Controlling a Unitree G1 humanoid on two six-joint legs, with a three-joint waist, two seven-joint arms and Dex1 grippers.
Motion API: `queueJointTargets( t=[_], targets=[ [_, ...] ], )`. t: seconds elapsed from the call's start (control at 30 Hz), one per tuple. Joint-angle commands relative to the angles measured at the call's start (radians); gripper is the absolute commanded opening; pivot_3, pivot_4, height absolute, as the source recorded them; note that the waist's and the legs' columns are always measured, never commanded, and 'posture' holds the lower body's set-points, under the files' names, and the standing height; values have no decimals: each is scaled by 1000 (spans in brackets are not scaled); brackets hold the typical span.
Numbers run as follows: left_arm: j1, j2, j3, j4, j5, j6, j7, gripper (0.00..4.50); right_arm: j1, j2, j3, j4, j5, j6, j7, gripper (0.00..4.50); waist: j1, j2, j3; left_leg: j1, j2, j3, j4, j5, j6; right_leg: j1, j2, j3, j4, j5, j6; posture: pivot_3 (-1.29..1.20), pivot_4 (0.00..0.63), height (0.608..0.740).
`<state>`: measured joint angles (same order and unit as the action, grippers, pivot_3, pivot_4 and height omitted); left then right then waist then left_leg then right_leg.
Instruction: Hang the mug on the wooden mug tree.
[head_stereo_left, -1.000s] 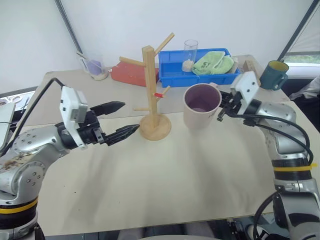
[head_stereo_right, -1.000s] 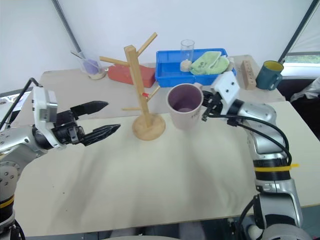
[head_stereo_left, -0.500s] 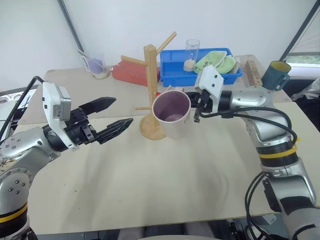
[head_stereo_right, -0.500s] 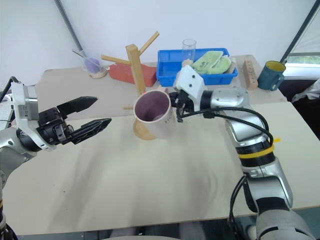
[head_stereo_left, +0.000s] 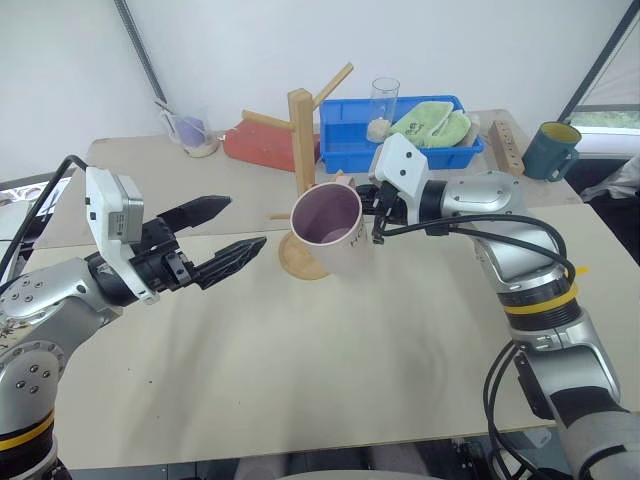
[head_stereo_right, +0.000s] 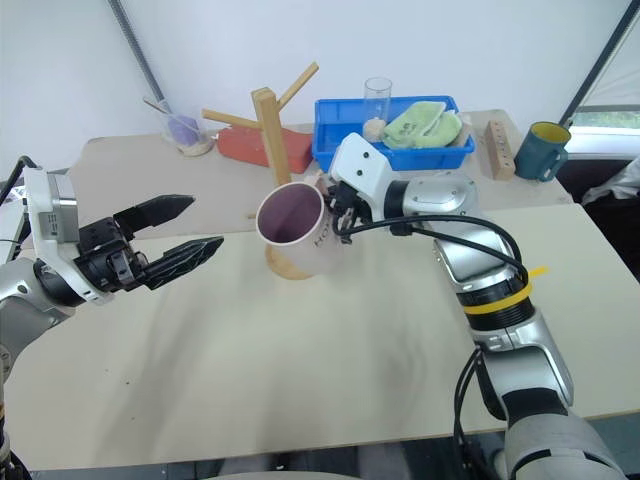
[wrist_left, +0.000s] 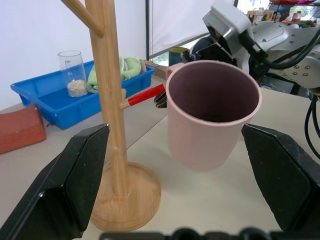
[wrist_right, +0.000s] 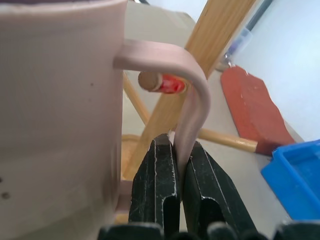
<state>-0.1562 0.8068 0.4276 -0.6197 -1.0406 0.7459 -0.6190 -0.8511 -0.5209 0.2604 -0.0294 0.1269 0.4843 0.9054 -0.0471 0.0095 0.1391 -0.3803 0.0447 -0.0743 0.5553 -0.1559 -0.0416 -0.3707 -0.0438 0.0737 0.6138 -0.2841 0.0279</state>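
Observation:
The pale pink mug with a dark purple inside hangs in the air just in front of the wooden mug tree, hiding part of the tree's round base. My right gripper is shut on the lower part of the mug's handle. In the right wrist view the tip of the red-banded peg shows through the handle's loop. To the left of the tree my left gripper is held level and open, with nothing between its fingers, pointing at the mug and the tree.
Behind the tree a blue tray holds a green cloth and a clear glass. A red block, a clear cup, a wooden block with holes and a dark teal mug stand along the table's far side.
My right gripper has carried the mug leftwards, from right of the tree to just in front of its post. The left gripper has stayed open in place.

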Motion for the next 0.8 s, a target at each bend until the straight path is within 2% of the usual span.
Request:
queueJointTargets(
  t=[0.03, 0.47, 0.8],
  targets=[
    [-12, 17, 13, -15, -6, -16, -2, 4500, -42, 8, -7, -24, -17, 5, -15, 24, 0, 0, 0, 0, 0, 0, 0, 0, 0, 0, 0, 0, 0, 0, 0, 0, 150, 740],
    [-10, 23, 11, -13, -7, -14, -2, 4500, -61, 32, 5, -42, -45, 45, -17, 24, 1, 0, 0, 0, 0, 0, 0, 0, -1, 0, 0, 0, 0, 0, 0, 0, 150, 740],
    [-9, 21, 5, -18, -5, -15, 3, 4500, -85, 70, 29, -23, -96, 93, -72, 24, 1, 0, 0, 0, 0, 0, 0, 0, -1, 0, 0, 0, 0, 0, 0, 0, 150, 740]
  ],
)
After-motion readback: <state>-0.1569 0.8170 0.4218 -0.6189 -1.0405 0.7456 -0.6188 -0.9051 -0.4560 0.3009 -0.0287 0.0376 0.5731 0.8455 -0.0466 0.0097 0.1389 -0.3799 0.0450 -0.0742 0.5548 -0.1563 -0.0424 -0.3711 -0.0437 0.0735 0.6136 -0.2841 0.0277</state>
